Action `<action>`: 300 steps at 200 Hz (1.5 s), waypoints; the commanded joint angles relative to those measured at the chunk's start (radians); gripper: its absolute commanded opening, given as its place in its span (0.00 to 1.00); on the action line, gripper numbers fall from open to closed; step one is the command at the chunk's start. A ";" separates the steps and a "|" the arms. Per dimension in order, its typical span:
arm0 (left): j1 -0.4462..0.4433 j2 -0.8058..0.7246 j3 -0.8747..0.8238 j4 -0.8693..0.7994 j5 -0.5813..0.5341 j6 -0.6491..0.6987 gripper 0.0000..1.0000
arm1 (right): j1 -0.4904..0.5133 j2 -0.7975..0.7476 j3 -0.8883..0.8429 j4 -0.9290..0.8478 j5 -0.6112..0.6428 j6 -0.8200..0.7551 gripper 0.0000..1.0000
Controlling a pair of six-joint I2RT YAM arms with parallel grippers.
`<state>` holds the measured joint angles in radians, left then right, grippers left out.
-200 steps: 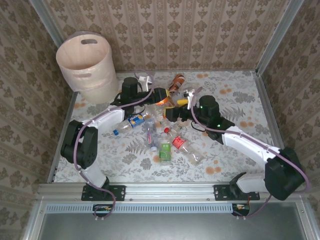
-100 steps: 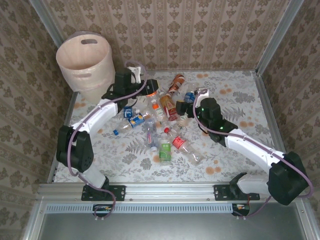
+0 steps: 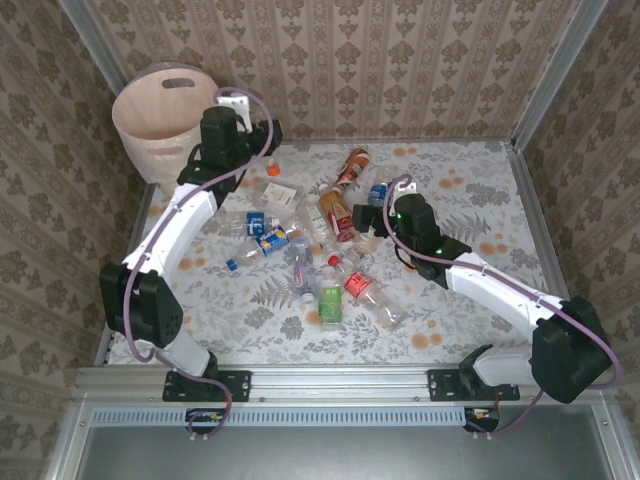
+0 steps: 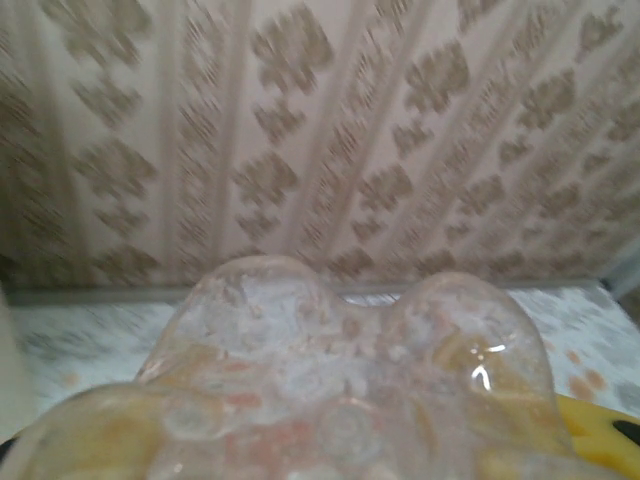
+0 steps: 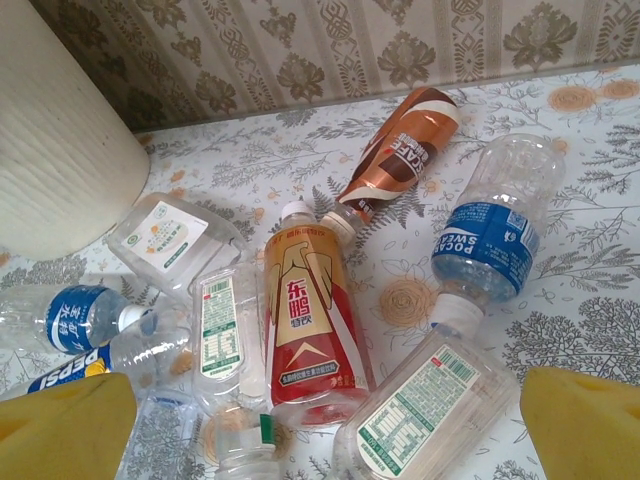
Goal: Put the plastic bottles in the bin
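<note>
My left gripper (image 3: 262, 135) is raised just right of the bin (image 3: 175, 150), a tall pale beige bucket at the far left corner, and is shut on a clear plastic bottle (image 4: 340, 380). The bottle's bumpy base covers the lower left wrist view. Several plastic bottles lie in a heap mid-table (image 3: 320, 260). My right gripper (image 3: 365, 222) hovers open over the heap's right side, its yellow fingertips (image 5: 590, 420) spread wide. Between them lie a red-and-gold bottle (image 5: 310, 320) and a clear bottle with a white label (image 5: 430, 410). A blue-label bottle (image 5: 490, 240) and a brown one (image 5: 395, 160) lie beyond.
Patterned walls close the table on three sides, with a metal rail (image 3: 340, 385) along the near edge. The bin's side (image 5: 50, 150) stands left of the heap in the right wrist view. Bare floral tabletop (image 3: 470, 190) lies to the right.
My left arm has lifted a bottle out of the heap and swung it left and back, up beside the bin. The right gripper has shifted a little over the heap, still open.
</note>
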<state>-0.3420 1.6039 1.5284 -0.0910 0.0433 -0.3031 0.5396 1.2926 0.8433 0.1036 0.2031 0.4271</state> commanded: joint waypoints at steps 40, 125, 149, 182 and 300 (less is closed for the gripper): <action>0.032 0.052 0.203 0.089 -0.350 0.353 0.53 | -0.003 -0.003 0.031 -0.025 0.009 0.027 1.00; 0.215 0.279 0.526 -0.060 -0.460 0.344 0.53 | -0.003 -0.031 0.024 -0.049 0.008 0.033 1.00; 0.285 0.342 0.603 -0.163 -0.371 0.278 0.53 | -0.003 -0.067 0.006 -0.067 0.024 0.030 1.00; 0.340 0.450 0.725 -0.263 -0.328 0.280 0.53 | -0.004 -0.113 -0.032 -0.073 0.063 0.024 1.00; 0.422 0.715 0.924 -0.388 -0.055 0.184 0.54 | -0.004 -0.121 -0.030 -0.110 0.124 0.005 1.00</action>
<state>0.0727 2.2921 2.3920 -0.4397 -0.0963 -0.0761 0.5396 1.1839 0.8139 0.0139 0.2855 0.4469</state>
